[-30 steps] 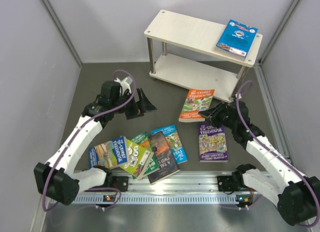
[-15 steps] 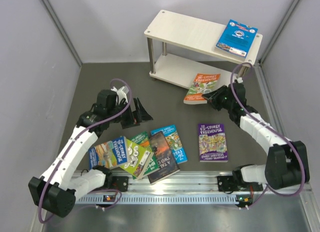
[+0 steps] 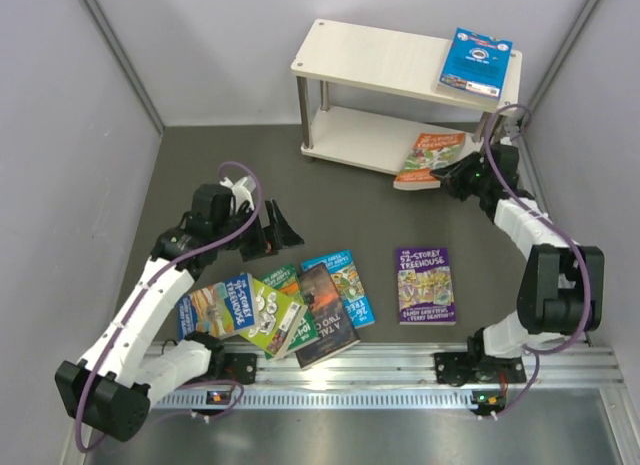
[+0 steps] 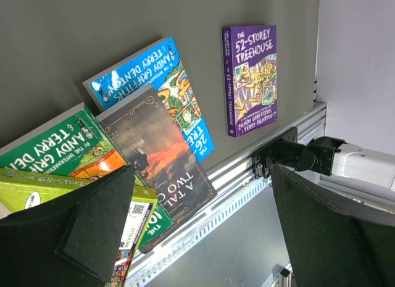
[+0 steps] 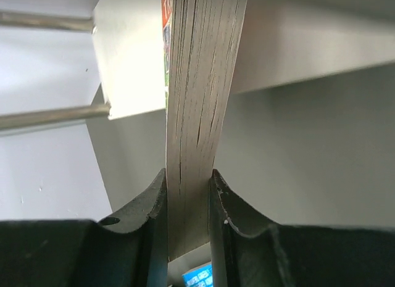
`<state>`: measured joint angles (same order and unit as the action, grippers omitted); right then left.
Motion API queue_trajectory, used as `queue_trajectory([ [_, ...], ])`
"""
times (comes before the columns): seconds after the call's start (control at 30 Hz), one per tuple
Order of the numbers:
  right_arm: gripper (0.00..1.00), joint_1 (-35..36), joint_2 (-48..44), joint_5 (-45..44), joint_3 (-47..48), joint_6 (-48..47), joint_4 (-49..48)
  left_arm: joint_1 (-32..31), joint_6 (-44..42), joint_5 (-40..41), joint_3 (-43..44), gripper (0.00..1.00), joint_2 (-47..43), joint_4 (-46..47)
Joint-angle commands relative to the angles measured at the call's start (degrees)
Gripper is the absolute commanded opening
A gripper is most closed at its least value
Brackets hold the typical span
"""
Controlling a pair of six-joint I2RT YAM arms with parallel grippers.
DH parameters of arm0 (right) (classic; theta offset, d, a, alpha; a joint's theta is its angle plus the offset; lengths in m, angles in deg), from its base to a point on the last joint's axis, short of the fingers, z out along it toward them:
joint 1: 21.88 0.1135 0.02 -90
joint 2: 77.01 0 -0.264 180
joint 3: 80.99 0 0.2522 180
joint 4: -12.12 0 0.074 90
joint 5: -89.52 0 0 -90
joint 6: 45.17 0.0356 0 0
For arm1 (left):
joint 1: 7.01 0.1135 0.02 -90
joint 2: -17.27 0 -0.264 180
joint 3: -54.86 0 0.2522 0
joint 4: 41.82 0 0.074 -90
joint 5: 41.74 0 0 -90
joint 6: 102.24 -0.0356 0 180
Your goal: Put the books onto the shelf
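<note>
The shelf stands at the far edge of the bench, toward its far right corner. A blue book lies flat on the right end of its top board.

The right jaws are closed narrowly on an orange book, pinching its page edge from both sides. The book is tilted, with its far end over the front right edge of the shelf's lower board; I cannot tell whether it rests on the board.

The left jaws stand wide open and hold nothing. They hang above the bench just beyond an overlapping pile of books, blue, green and dark brown, that lies near the near edge, left of the middle. A purple book lies flat by itself near the near edge, right of the middle.
</note>
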<state>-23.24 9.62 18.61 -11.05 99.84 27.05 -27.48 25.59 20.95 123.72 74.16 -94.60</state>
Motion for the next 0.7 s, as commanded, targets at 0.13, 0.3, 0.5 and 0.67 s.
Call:
queue_trajectory([
  [0.13,0.00,-4.9,10.2,17.2,9.5,-4.8,-5.2,0.0,0.3,-0.3,-1.0,0.96,0.5,1.8],
  [0.3,0.11,-4.9,15.9,20.5,10.6,-4.3,-7.7,0.1,0.5,-0.6,0.3,0.95,2.4,1.8],
  [0.5,0.38,-7.0,15.8,12.9,8.5,-3.1,-6.3,0.0,1.7,0.1,0.9,0.94,2.4,1.1],
  [0.67,0.78,-7.7,15.1,10.6,7.7,-2.1,-5.9,0.0,3.8,0.3,-0.4,0.94,1.2,1.1],
])
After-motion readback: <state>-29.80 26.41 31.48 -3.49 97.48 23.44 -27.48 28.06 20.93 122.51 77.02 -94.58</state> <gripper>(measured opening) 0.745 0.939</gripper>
